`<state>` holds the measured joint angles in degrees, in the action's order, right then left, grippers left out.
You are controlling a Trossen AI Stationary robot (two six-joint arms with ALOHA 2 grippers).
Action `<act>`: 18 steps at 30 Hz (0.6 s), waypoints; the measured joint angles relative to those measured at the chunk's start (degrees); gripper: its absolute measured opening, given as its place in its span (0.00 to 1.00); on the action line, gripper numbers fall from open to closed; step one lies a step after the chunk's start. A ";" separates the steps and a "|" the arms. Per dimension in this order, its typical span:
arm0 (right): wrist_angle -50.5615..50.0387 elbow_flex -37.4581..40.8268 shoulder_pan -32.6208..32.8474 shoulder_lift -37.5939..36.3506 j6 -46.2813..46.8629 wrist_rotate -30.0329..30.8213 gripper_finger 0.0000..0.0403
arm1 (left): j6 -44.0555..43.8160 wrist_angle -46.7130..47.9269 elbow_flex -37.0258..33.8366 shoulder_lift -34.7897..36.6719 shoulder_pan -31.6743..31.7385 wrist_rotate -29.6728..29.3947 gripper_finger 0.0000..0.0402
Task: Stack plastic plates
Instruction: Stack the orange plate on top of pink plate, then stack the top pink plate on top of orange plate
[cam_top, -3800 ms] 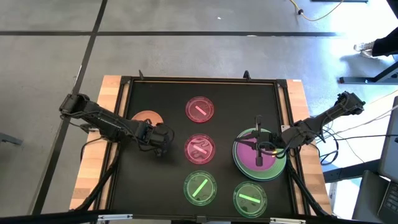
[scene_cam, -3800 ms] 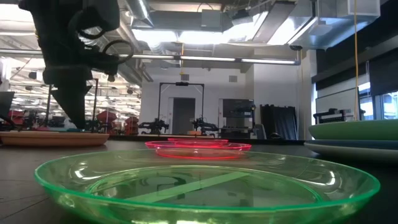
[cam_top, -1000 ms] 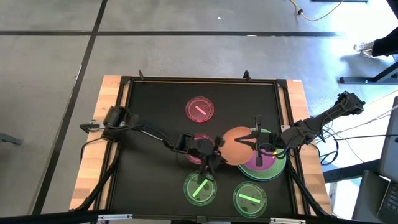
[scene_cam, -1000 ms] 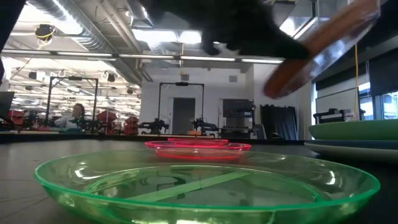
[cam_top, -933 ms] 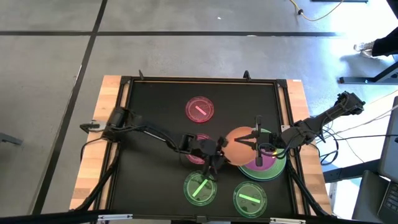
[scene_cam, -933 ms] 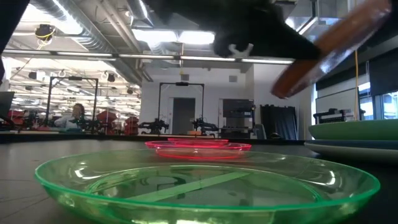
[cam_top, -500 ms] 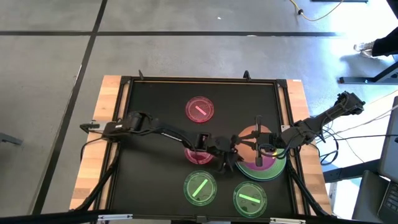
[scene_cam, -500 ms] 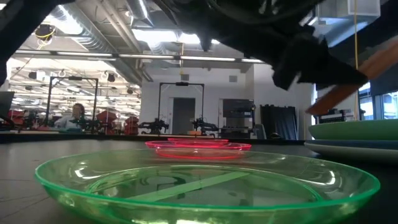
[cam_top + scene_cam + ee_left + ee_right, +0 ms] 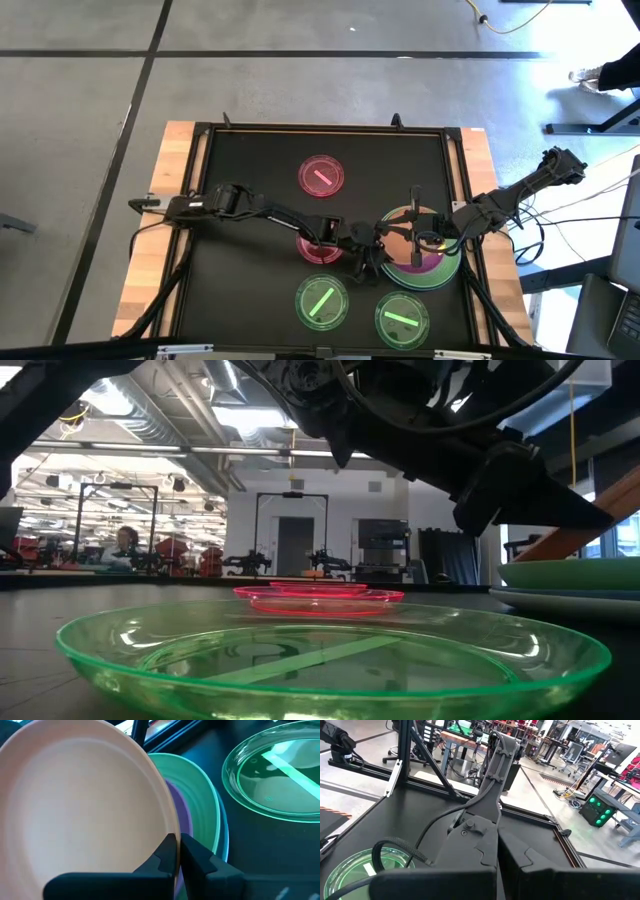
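From above, the left arm (image 9: pixel 270 213) crosses 1 pink plate (image 9: pixel 318 246), hiding most of it. The orange plate (image 9: pixel 400 217) shows in part behind both arms, and the stack (image 9: pixel 447 272) beneath it shows only at its edges. In the low view the stack (image 9: pixel 565 572) is cut off at the right edge. In the left wrist view the orange plate (image 9: pixel 75 795) fills the left half of the frame, past the edges, covering most of the purple plate (image 9: pixel 181 815). The right gripper's (image 9: pixel 496 865) jaws block the table ahead.

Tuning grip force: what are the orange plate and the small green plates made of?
Orange plate: opaque, matte, smooth, looks like plastic; no glare on its face. Small green plate: clear tinted plastic by the look, glossy; the table shows through and its rim catches highlights.
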<state>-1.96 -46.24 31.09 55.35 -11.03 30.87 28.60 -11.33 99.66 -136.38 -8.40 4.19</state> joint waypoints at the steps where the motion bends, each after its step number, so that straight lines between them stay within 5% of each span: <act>1: 0.00 0.00 0.00 0.00 -0.04 0.00 0.01 | 0.00 -0.01 0.00 0.00 -0.01 0.00 0.03; 11: 0.02 0.00 0.01 0.00 -1.27 0.00 0.01 | -3.04 0.13 -0.07 -0.03 -0.32 -1.03 0.20; 18: -0.30 0.00 0.00 0.00 -1.27 0.00 0.01 | -2.71 5.98 -0.17 3.18 -2.65 -13.70 0.21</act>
<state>-2.25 -46.24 31.09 55.35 -12.29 30.87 25.89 -5.34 99.48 -133.19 -11.05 -9.52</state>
